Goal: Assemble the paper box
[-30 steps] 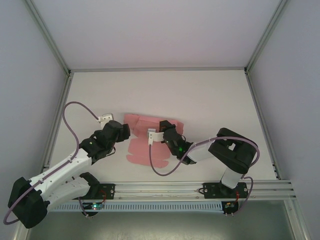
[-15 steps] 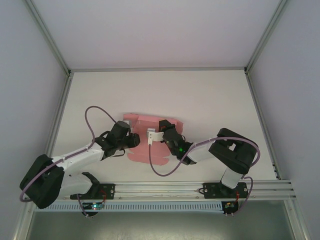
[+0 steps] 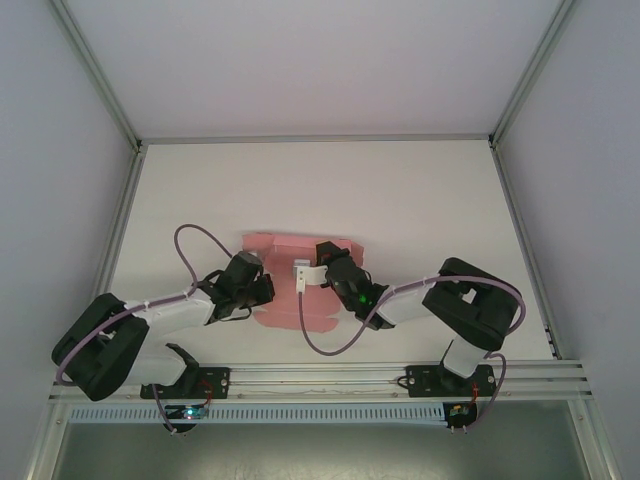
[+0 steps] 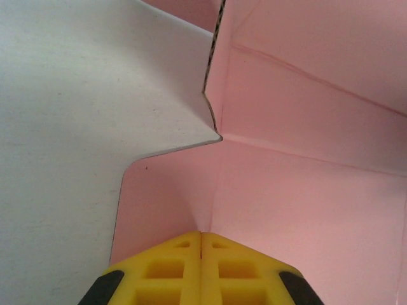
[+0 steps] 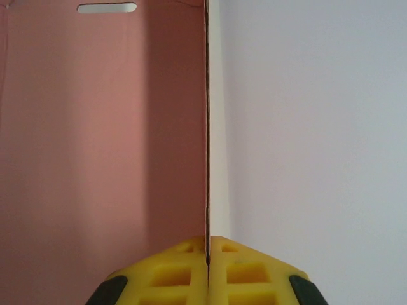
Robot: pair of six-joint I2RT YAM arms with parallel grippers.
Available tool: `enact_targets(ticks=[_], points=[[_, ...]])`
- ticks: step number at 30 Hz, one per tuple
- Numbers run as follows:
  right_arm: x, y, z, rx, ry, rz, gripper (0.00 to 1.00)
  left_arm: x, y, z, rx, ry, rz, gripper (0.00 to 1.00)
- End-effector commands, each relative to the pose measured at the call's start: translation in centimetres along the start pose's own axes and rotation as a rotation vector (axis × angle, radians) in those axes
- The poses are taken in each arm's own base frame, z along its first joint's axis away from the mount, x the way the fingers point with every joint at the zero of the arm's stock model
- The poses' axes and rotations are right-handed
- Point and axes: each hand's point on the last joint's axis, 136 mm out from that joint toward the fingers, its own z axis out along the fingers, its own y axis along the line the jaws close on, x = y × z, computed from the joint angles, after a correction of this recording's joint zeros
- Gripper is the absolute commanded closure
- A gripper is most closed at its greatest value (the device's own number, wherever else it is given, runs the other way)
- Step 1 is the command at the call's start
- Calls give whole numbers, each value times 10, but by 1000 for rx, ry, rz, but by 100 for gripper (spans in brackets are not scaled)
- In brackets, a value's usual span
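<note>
Pink thin-card paper box (image 3: 285,245) is lying part-folded. The right hand (image 5: 207,253) is pinching an upright wall, the left hand (image 4: 201,246) is pressing clenched at a crease. Flaps still open.

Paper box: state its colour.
The paper box is plain pink, shown best in the left wrist view.

Bright, even, soft light; sharp wrist close-ups.
</note>
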Motion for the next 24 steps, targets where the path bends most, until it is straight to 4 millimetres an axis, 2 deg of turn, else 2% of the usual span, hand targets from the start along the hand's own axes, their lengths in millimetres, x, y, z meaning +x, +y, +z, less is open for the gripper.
enact_targets(ticks=[1, 5, 10, 12, 16, 18, 19, 21, 23, 24], points=[[-9, 37, -12, -132, -43, -27, 100, 1, 10, 7, -38, -15, -28, 99], [-7, 46, -17, -104, -3, -58, 100, 0, 14, 8, -58, -19, -35, 100], [3, 55, -14, -105, 64, -68, 100, 0, 5, 5, -32, -15, -13, 100], [4, 51, -11, -88, 70, -60, 100, 0, 3, 2, -30, -16, -3, 100], [4, 40, -6, -59, 73, -46, 100, -2, 0, -8, -26, -29, 20, 93], [4, 38, -5, -60, 75, -46, 100, -7, -2, -17, -33, -51, 36, 84], [3, 37, -5, -58, 73, -46, 100, -10, -2, -23, -45, -65, 42, 74], [3, 36, -6, -57, 73, -48, 100, -19, -1, -38, -78, -104, 62, 46], [3, 34, -6, -52, 75, -49, 100, -31, 2, -55, -123, -159, 66, 39], [4, 35, -6, -53, 77, -55, 100, -37, 2, -64, -139, -189, 79, 32]])
